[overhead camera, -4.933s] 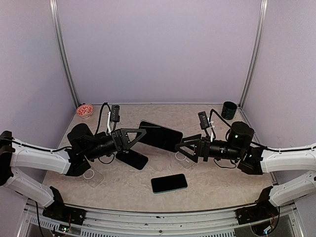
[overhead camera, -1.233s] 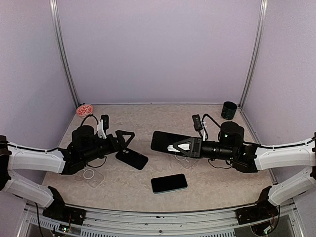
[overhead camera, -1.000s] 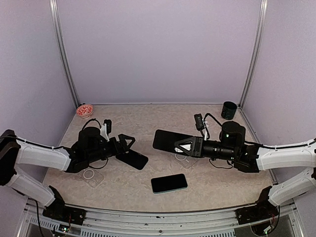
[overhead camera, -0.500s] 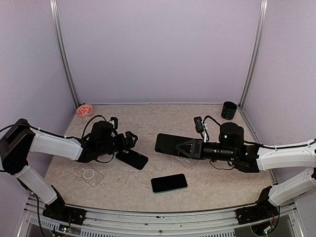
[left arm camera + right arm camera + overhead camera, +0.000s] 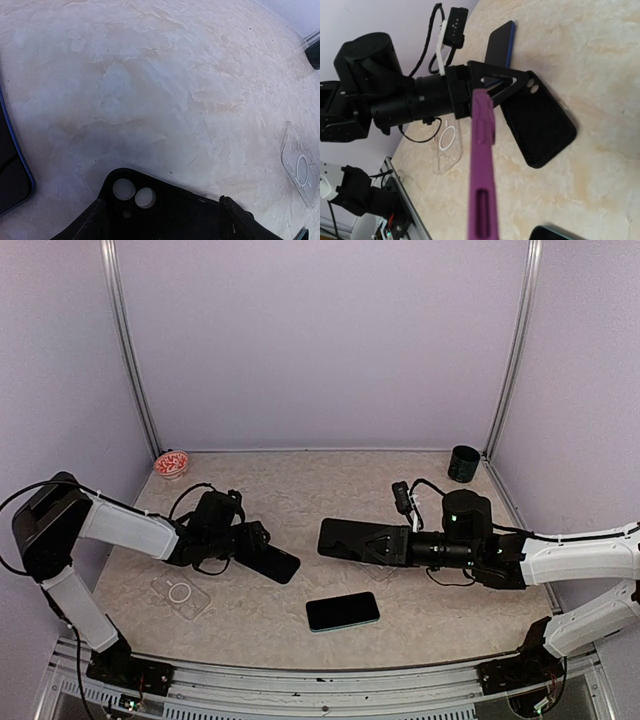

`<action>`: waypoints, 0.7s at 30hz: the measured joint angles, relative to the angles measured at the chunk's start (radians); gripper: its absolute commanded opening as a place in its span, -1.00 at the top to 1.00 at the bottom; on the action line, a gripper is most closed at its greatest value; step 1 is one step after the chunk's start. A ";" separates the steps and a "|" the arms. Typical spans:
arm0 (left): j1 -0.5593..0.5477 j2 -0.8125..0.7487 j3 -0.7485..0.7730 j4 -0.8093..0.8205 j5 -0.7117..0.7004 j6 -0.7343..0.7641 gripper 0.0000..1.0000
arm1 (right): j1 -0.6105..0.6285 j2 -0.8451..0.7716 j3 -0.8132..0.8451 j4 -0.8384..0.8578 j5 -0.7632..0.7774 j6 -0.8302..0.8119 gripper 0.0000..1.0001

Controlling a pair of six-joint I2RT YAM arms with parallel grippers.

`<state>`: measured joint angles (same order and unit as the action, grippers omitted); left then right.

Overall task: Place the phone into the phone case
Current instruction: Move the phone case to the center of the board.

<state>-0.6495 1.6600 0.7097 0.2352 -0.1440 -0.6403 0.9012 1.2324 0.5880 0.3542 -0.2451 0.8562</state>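
Phone [image 5: 340,538] — dark face, purple edge — sat clamped tight in the right gripper [image 5: 390,543], held level off to the right of the black phone case [image 5: 278,564] lying on the table [image 5: 300,475]. Left gripper [image 5: 258,543] had its jaws wide on either side of that case; couldn't tell if they'd actually pinched it.

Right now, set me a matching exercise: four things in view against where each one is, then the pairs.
1 purple-edged phone
2 black case
3 teal-edged phone
4 black cup

A far right corner
B in the right gripper
C flat on the table, front middle
D between the fingers of the left gripper

Pairs: 1-B, 2-D, 3-C, 4-A
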 measured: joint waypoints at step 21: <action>0.016 0.017 0.002 -0.042 -0.051 0.016 0.08 | 0.000 0.028 0.006 -0.008 0.000 0.001 1.00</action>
<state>-0.6334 1.6768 0.7120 0.1928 -0.1955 -0.6239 0.9012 1.2606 0.5941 0.3462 -0.2455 0.8570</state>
